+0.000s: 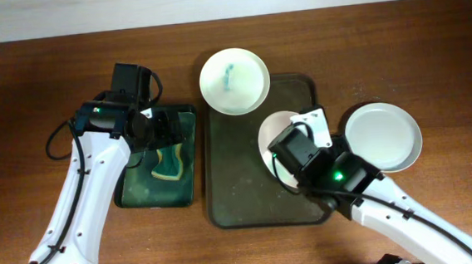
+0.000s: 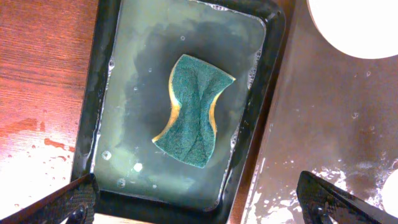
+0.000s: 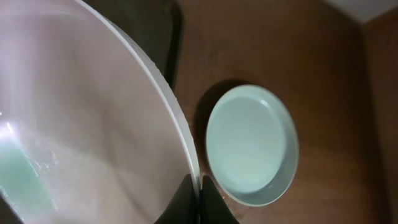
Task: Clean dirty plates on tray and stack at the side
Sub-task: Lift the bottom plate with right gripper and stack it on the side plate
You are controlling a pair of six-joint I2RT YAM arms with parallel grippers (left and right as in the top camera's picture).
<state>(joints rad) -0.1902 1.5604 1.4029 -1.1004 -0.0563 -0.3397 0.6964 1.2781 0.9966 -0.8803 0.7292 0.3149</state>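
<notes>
One white plate with a teal smear [image 1: 233, 80] lies at the far left corner of the dark tray [image 1: 248, 189], overhanging its rim. My right gripper [image 1: 290, 155] is shut on the rim of a second plate [image 1: 271, 128] and holds it tilted over the tray's right side. In the right wrist view the jaws [image 3: 199, 190] pinch that plate's edge [image 3: 81, 124]. A third, plain white plate [image 1: 384, 136] [image 3: 252, 144] lies on the bare wood right of the tray. My left gripper [image 1: 157, 129] [image 2: 199, 208] is open and empty above the sponge [image 2: 194, 112].
A smaller green tray [image 1: 132, 193] [image 2: 264, 81] with soapy water holds the green and yellow sponge [image 1: 170, 163], left of the dark tray [image 2: 311, 124]. Water drops lie on the wood beside it. The smeared plate's edge shows in the left wrist view [image 2: 357, 25].
</notes>
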